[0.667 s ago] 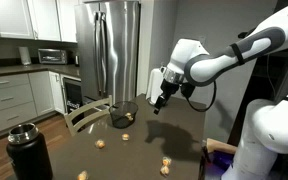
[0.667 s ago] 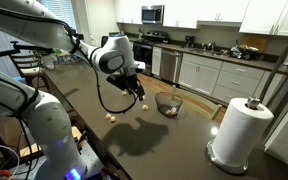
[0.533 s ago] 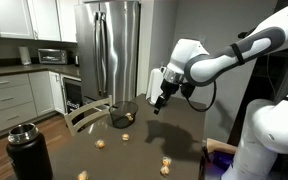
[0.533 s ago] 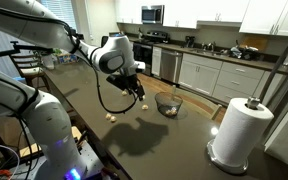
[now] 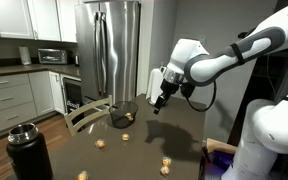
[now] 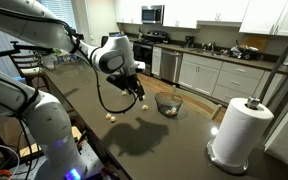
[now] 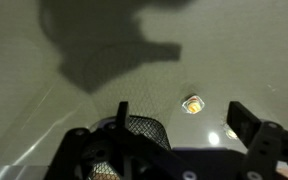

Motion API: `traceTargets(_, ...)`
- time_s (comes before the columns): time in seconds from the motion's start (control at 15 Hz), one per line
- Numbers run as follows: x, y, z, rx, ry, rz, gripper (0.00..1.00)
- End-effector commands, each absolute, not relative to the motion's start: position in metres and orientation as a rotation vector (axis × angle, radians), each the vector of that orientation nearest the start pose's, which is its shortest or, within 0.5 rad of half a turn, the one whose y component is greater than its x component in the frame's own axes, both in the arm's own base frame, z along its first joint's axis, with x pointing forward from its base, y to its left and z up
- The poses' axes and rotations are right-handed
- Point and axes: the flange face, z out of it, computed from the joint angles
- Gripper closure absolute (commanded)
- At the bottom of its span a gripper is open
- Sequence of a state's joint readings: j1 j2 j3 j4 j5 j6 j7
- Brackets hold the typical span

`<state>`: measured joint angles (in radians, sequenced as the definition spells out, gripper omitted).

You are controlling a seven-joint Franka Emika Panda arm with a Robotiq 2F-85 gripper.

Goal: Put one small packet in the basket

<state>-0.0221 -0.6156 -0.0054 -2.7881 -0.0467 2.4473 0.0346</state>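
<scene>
A black mesh basket (image 5: 122, 116) stands on the dark table and shows in both exterior views (image 6: 168, 104). My gripper (image 5: 159, 103) hangs above the table beside it, also seen in an exterior view (image 6: 136, 95). In the wrist view the gripper (image 7: 184, 120) is open and empty. One small yellowish packet (image 7: 193, 104) lies on the table between the fingers' line of sight, and the basket's mesh (image 7: 144, 128) sits by one finger. Other small packets lie scattered on the table (image 5: 127, 137) (image 5: 100, 144) (image 5: 167, 160), and one lies near the gripper's shadow (image 6: 110, 116).
A black flask (image 5: 29, 150) stands at the table's near corner. A paper towel roll (image 6: 236, 130) stands near the table's end. A chair back (image 5: 84, 115) and a steel fridge (image 5: 109, 50) are behind the table.
</scene>
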Motion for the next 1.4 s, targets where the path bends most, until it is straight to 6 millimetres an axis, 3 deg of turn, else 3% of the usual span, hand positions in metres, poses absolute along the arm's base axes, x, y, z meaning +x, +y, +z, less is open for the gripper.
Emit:
traceTargets(0.0, 0.372, -0.005, 0.408, -3.140, 0.010, -0.424, 0.00)
traceTargets(0.53, 0.411, 0.030, 0.386, -3.143, -0.125, -0.283, 0.00)
traceTargets(1.33, 0.498, 0.069, 0.309, -3.146, -0.270, 0.002, 0.00)
